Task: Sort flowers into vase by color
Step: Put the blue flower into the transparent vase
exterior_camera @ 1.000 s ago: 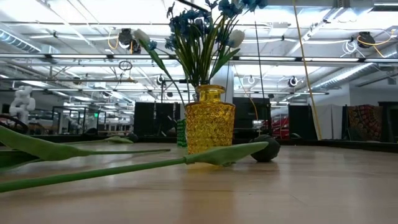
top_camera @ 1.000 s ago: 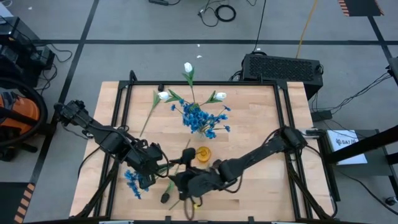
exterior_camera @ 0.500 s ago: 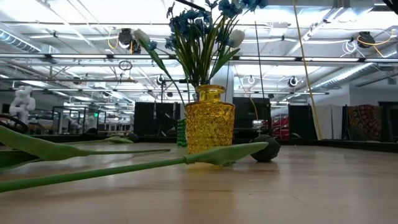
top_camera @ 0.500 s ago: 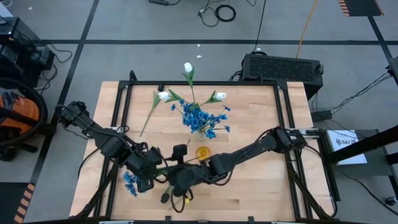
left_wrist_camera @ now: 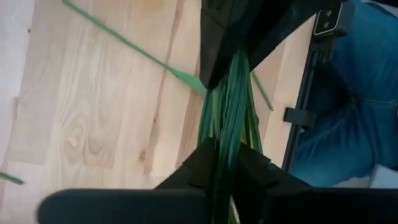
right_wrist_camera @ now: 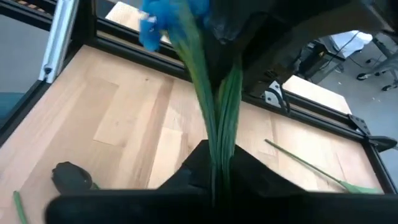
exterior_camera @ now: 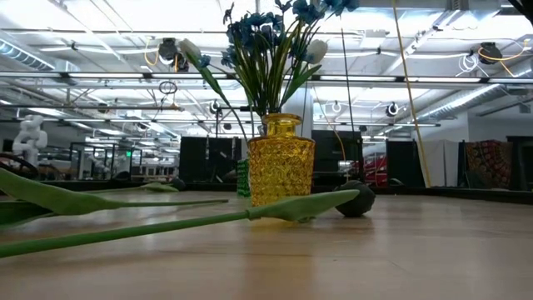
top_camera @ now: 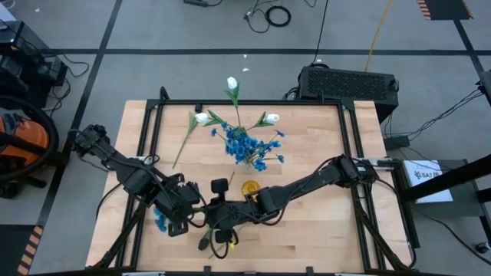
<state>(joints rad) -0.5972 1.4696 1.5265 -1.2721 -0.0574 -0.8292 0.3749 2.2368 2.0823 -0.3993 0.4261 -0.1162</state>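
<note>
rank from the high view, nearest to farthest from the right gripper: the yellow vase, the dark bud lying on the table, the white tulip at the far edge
From the right gripper:
1. Dark bud, just beside it toward the near edge.
2. Yellow vase, mid-table, toward the right.
3. White tulip, at the far edge.

A wooden desk (top_camera: 307,153) stands on a grey floor (top_camera: 153,31). A black box (top_camera: 349,82) sits just behind the desk. Cables (top_camera: 270,14) lie on the floor. An orange and black machine (top_camera: 19,142) stands off to the side.
</note>
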